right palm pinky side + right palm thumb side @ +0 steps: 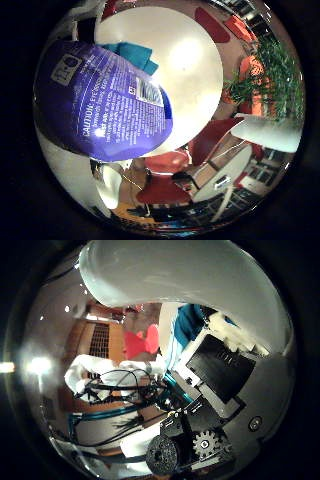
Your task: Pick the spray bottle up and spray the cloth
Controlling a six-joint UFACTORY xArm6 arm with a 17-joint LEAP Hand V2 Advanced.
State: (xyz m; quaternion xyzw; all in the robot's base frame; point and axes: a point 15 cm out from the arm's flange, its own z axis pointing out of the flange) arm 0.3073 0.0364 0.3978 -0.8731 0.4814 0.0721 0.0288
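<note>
spray bottle (102,107): purple, close against palm, above white round desk (195,75) | teal cloth (136,54): on desk behind bottle | hand (210,390) fingers (200,280): curled round spray bottle

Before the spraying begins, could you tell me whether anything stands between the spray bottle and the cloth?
Nothing visible does. The spray bottle fills the view close to the palm, and the teal cloth lies on the white table just beyond its edge.
</note>
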